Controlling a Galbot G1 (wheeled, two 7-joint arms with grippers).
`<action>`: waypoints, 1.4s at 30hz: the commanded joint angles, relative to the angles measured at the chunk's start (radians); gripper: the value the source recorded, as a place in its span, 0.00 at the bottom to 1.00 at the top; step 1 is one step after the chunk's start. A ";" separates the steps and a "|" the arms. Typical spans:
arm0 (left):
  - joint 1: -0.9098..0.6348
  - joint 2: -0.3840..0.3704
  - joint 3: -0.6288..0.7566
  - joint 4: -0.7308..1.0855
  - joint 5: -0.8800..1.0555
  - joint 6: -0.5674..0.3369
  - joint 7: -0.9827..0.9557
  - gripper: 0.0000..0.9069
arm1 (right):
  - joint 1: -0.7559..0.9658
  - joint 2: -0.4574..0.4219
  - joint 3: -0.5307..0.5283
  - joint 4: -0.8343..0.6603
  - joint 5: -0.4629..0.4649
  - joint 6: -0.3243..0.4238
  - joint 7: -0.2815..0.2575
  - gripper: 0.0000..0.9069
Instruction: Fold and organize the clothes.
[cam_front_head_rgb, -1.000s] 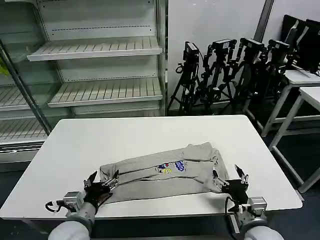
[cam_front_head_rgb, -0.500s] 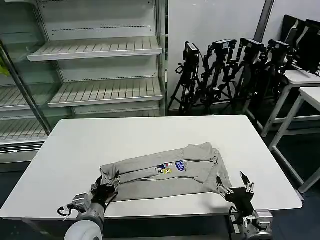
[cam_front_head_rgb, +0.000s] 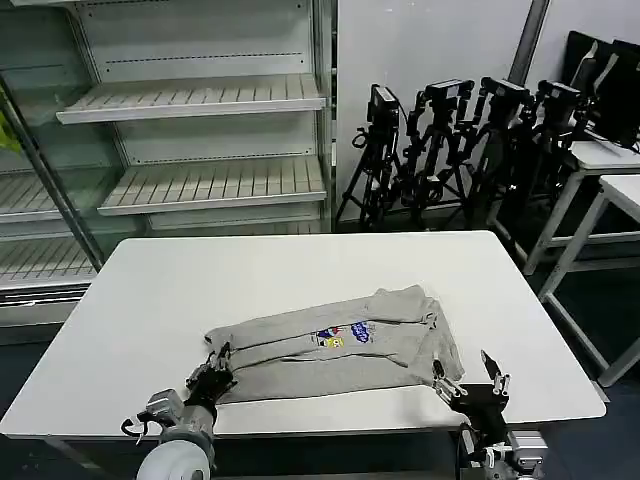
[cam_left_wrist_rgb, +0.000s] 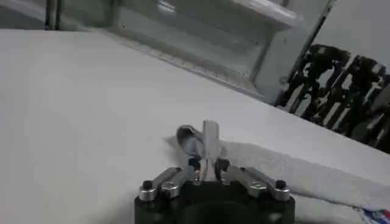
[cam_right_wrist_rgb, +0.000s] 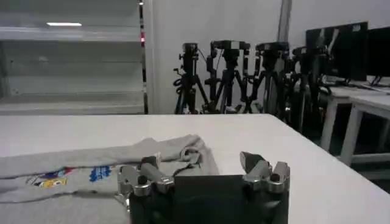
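Head view is showing both grippers working at the near edge of the white table (cam_front_head_rgb: 300, 270), low in the frame. At lower left, the left gripper (cam_front_head_rgb: 212, 378) is pinching the T-shirt (cam_front_head_rgb: 330, 345) at its left end, close to the far-left corner, fingers closed on a small bunch of grey cloth; the left wrist view is confirming this, with the left gripper (cam_left_wrist_rgb: 204, 163) clamping a raised fold of the fabric (cam_left_wrist_rgb: 292, 173). At lower right, the right gripper (cam_front_head_rgb: 468, 384) is sitting just off the shirt's near-right corner with its fingers spread apart and nothing between them; in the right wrist view the right gripper (cam_right_wrist_rgb: 204, 173) is standing open, with the shirt (cam_right_wrist_rgb: 91, 173) lying just beyond it. The garment is lying partly folded into a long band, slanting across the lower middle of the frame, its multicoloured chest print (cam_front_head_rgb: 343, 334) facing up. By my judgement, a fold is being set up: the left gripper alone would shift the shirt left and fold its left end in, the right gripper staying open and idle. Beyond the table, at upper left, empty shelving (cam_front_head_rgb: 190, 100) is standing behind glass; at upper right, black tripods (cam_front_head_rgb: 450, 150) are crowding against a white wall, with another white table (cam_front_head_rgb: 605, 160) at the frame's right edge.
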 joint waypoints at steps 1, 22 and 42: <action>0.010 0.018 -0.075 -0.061 -0.139 0.000 -0.005 0.02 | -0.010 0.007 0.003 0.011 -0.001 0.002 0.001 1.00; 0.034 0.282 -0.438 -0.201 -0.727 0.152 -0.034 0.01 | -0.008 0.000 0.009 0.020 0.015 0.001 0.001 1.00; -0.341 -0.220 0.322 0.024 -0.514 0.155 -0.138 0.02 | -0.108 0.025 0.052 0.041 0.003 0.029 -0.006 1.00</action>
